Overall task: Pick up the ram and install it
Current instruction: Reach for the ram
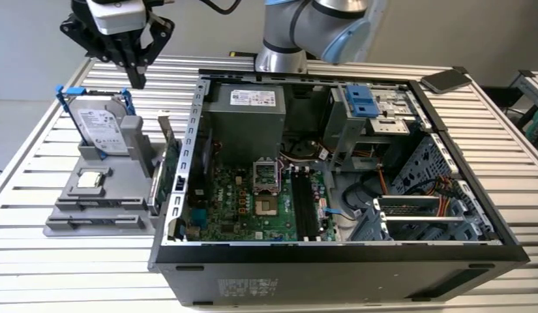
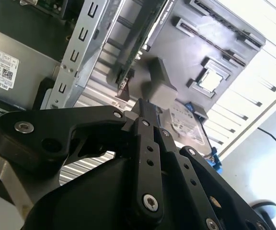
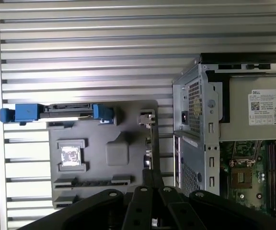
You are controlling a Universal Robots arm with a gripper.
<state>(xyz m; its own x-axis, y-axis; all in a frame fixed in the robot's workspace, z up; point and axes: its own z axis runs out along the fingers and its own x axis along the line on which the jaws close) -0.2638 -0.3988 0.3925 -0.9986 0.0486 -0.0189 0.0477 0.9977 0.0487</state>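
The gripper (image 1: pixel 136 79) hangs high over the far corner of the slatted table (image 1: pixel 42 274) on the exterior view's left, its fingers pressed together with nothing between them. Below it, along that same edge of the table, sits a grey parts holder (image 1: pixel 120 195). At the holder's far end a hard drive (image 1: pixel 101 130) stands upright, and a processor (image 1: pixel 92 178) lies flat in the middle. A green expansion card (image 1: pixel 169 171) stands along the side that faces the open computer case (image 1: pixel 338 270). The ram (image 3: pixel 92 182) appears to sit on edge in a long slot at the holder's near end, well apart from the gripper. The motherboard (image 1: pixel 242 208) lies exposed inside the case.
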